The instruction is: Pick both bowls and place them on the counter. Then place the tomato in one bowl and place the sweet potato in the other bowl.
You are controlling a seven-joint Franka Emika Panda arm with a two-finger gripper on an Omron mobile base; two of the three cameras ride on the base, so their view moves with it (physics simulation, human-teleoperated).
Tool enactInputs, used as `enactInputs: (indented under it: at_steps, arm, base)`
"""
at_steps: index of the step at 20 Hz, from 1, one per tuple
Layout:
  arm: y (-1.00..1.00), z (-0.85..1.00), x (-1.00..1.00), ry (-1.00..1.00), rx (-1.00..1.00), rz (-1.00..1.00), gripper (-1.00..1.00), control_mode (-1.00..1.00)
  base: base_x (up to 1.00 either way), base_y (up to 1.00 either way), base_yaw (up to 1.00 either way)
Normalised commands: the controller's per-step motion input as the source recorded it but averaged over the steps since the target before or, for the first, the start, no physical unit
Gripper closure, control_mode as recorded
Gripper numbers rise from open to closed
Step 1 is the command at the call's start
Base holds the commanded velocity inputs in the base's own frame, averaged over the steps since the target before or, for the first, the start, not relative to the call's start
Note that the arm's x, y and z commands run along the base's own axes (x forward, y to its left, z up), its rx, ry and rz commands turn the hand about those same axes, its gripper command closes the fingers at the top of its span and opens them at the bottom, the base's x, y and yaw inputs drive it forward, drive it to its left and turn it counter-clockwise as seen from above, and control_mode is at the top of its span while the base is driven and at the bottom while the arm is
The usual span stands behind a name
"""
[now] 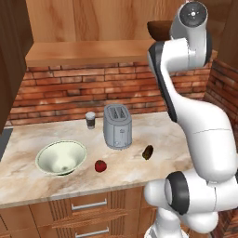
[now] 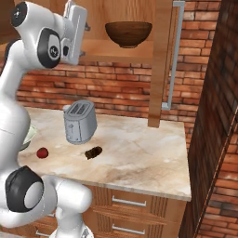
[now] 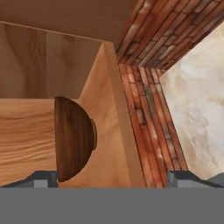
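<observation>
The gripper, jaws spread wide and grasping nothing, faces the dark brown wooden bowl on the cabinet shelf above the toaster.

A rendered home kitchen. A beige and tan marble-patterned counter runs along a red brick back wall, with wooden drawers fitted with metal bar handles under its front edge. A silver two-slot toaster stands near the counter's back edge, a small grey and dark cylindrical shaker just to its left. Toward the front edge lie a wide white bowl with a pale greenish inside, a small glossy red tomato and a dark brown oblong sweet potato. Above, an open wooden wall cabinet holds a dark brown wooden-looking bowl on its shelf.
</observation>
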Motion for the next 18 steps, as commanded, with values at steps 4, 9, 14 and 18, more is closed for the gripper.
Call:
enactInputs:
  at_steps: [4,9,14,18]
  arm:
    - [-0.02,0.01,0.43,0.00,0.00,-0.01,-1.00,-1.00]
    - [-0.08,0.00,0.41,0.00,0.00,0.00,-1.00,-1.00]
    - [-0.08,0.01,0.40,0.00,0.00,0.00,-1.00,-1.00]
    - [-0.05,0.10,0.38,0.06,0.00,0.00,-1.00,-1.00]
  base:
    - [0.00,0.00,0.00]
    - [0.00,0.00,0.00]
    - [0.00,0.00,0.00]
    - [0.00,0.00,0.00]
